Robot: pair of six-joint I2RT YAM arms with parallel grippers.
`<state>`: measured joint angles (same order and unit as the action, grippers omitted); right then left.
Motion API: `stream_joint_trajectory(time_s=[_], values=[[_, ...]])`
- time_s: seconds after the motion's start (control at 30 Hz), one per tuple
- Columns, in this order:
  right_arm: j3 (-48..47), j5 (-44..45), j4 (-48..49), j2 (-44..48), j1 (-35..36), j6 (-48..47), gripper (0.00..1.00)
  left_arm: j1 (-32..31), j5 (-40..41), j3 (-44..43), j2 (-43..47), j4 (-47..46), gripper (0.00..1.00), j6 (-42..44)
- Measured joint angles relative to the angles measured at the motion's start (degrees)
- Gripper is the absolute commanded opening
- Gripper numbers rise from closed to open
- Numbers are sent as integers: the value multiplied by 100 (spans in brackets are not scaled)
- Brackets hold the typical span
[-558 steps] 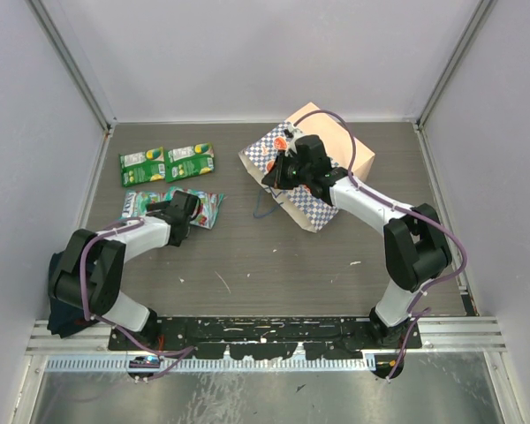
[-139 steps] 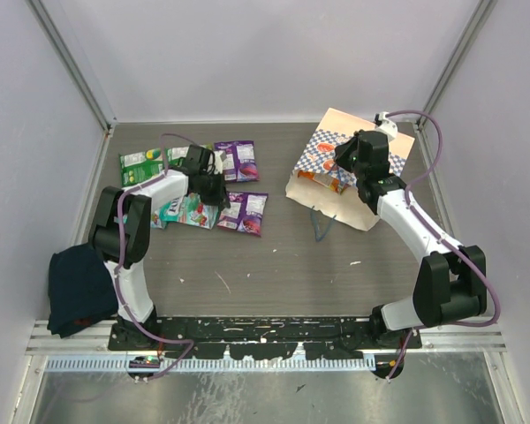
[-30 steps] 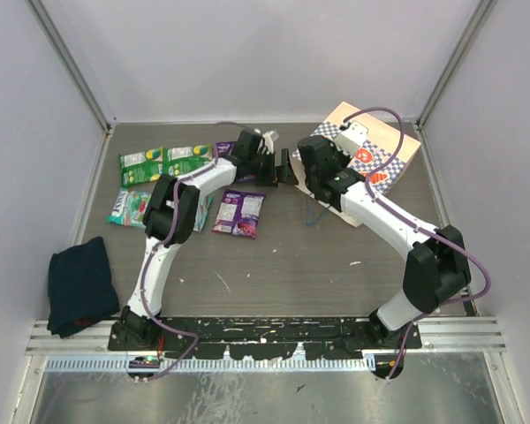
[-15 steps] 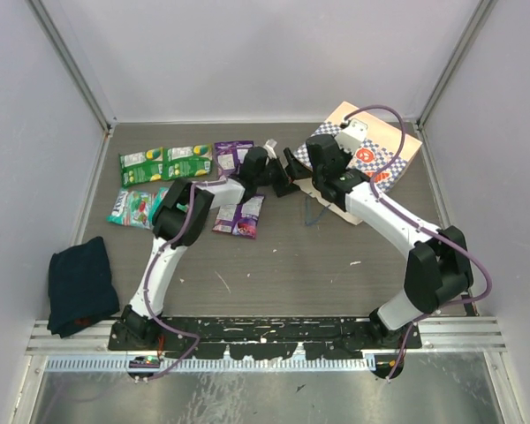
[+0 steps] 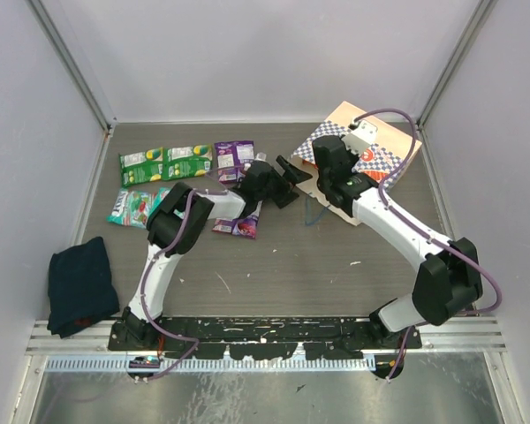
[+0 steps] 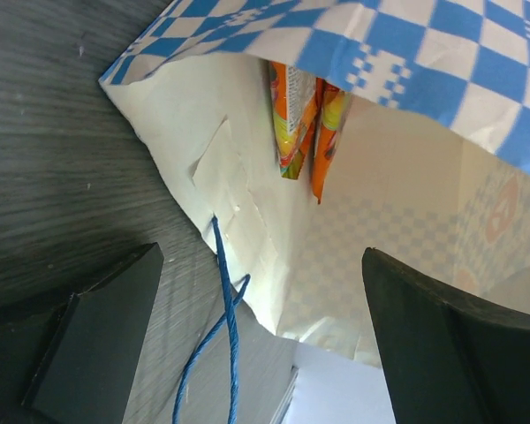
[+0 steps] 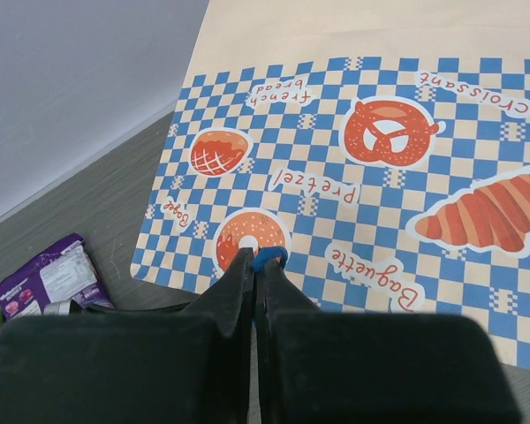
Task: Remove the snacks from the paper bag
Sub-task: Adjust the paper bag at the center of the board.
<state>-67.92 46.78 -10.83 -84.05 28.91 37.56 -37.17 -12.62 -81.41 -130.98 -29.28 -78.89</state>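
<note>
Though half-hidden, snacks (image 6: 299, 115) in bag (image 6: 442, 53)

Two arms, same build: left arm (image 5: 155, 265), right arm (image 5: 390, 223). White link shells, black joint housings, black wrist blocks. Thin purple cable (image 5: 384, 112) along each, base to wrist. Left gripper (image 6: 261, 256): matte black wedge fingers (image 6: 97, 340), flat faces, bevelled edges. Right gripper (image 7: 254, 261): same black, narrow tips, blocky body behind.
</note>
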Motion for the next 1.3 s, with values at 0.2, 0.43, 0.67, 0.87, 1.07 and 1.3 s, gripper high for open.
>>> stream_joint_trajectory(time_s=[0.2, 0.43, 0.67, 0.87, 1.07, 1.3], values=[[291, 205, 81, 448, -17, -66, 0, -197, 529, -175, 116, 568, 79, -140], [407, 258, 190, 710, -258, -188, 0, -442, 984, -214, 479, 964, 34, 4], [457, 166, 214, 717, -522, -306, 0, -693, 1187, -544, 533, 1233, 37, -7], [457, 127, 278, 684, -527, -501, 0, -855, 1390, -1121, 365, 1502, 36, -149], [498, 118, 463, 678, -468, -966, 0, -800, 1475, -1342, 157, 1882, 36, -66], [387, -160, 437, 595, -369, -1154, 0, -313, 1482, -1696, -33, 2507, 34, 345]])
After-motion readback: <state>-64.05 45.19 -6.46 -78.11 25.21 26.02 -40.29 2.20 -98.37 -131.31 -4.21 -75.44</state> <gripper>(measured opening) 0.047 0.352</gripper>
